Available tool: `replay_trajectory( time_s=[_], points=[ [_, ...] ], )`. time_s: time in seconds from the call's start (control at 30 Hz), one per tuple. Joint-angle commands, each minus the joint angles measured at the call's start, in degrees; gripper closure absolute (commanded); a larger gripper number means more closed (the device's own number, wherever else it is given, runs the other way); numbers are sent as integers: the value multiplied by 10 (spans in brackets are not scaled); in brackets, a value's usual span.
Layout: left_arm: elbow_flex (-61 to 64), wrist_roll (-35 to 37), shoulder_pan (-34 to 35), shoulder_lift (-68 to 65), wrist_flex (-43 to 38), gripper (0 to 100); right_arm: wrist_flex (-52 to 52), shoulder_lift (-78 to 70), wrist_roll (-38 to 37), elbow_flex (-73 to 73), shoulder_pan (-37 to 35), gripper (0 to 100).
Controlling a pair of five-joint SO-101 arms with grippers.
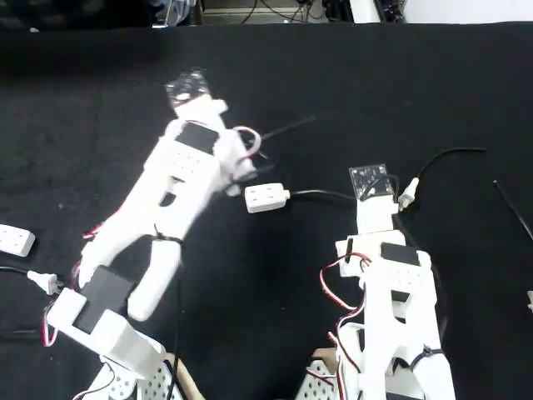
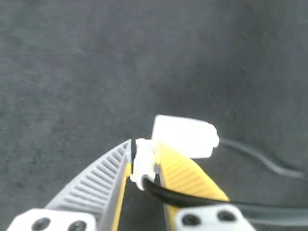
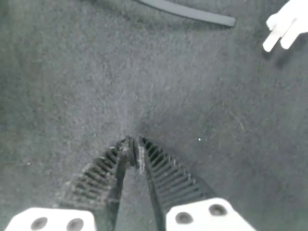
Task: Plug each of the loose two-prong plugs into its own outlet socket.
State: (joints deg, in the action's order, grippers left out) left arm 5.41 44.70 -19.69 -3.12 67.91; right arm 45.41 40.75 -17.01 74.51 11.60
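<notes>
My left gripper (image 2: 143, 159) is shut on a white two-prong plug (image 2: 142, 168) whose black cord (image 2: 207, 199) trails back past the yellow finger. Just beyond the plug lies a white outlet socket (image 2: 185, 136), also seen in the high view as the outlet socket (image 1: 266, 197) beside the left arm (image 1: 179, 187). My right gripper (image 3: 132, 144) is shut on nothing, low over the black cloth. A second loose plug (image 3: 284, 26) lies ahead of it and off to one side; from above this plug (image 1: 407, 196) sits right of the right arm (image 1: 391, 275).
At the table's left edge lie another outlet socket (image 1: 15, 240) and a third plug (image 1: 42, 282) on its cord. Black cables (image 1: 450, 154) run across the right side of the cloth. A further thin cable (image 1: 512, 208) lies near the right edge.
</notes>
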Motion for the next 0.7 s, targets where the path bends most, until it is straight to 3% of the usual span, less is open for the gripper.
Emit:
replay_trajectory(
  time_s=[0.0, 0.3, 0.5, 0.67],
  points=[
    [9, -19, -73, 2, -40, 972, -8, 12, 6, -2, -4, 986],
    [152, -121, -94, 4, -263, 972, -10, 13, 6, 1, -4, 986],
    [152, -168, -83, 10, -267, 972, -11, 13, 6, 1, -4, 986],
    [84, -174, -61, 10, -170, 973, -11, 13, 6, 3, -18, 986]
  ],
)
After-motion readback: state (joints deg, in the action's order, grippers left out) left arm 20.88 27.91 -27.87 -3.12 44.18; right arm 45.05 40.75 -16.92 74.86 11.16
